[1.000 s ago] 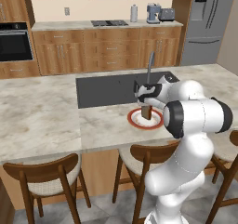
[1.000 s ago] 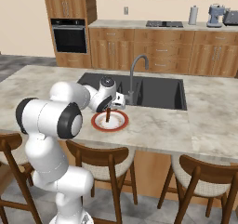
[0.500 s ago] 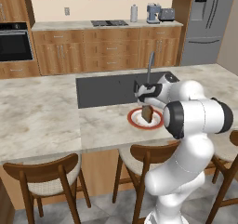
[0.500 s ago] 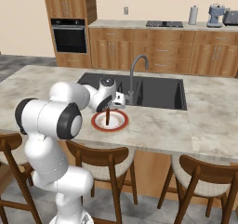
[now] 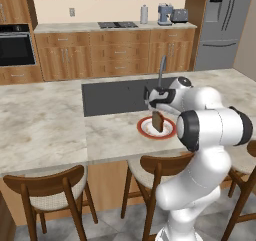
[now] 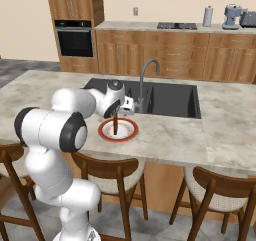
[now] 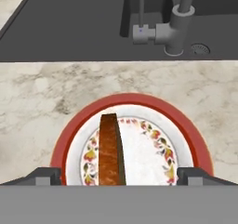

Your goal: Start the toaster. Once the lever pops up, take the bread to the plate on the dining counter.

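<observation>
The bread stands on edge on the plate (white with a red rim), which sits on the dining counter just in front of the sink. In the hand view its long axis runs straight away from the camera. The gripper hangs over it, fingers spread wide, clear of the slice.

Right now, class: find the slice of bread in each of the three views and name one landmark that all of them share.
Left base view: the bread stands on edge on the plate, right of centre.
Right base view: the bread stands left of centre on the plate.
Hand view: the bread sits low, centre-left.
Shared landmark: the faucet behind the plate.
</observation>
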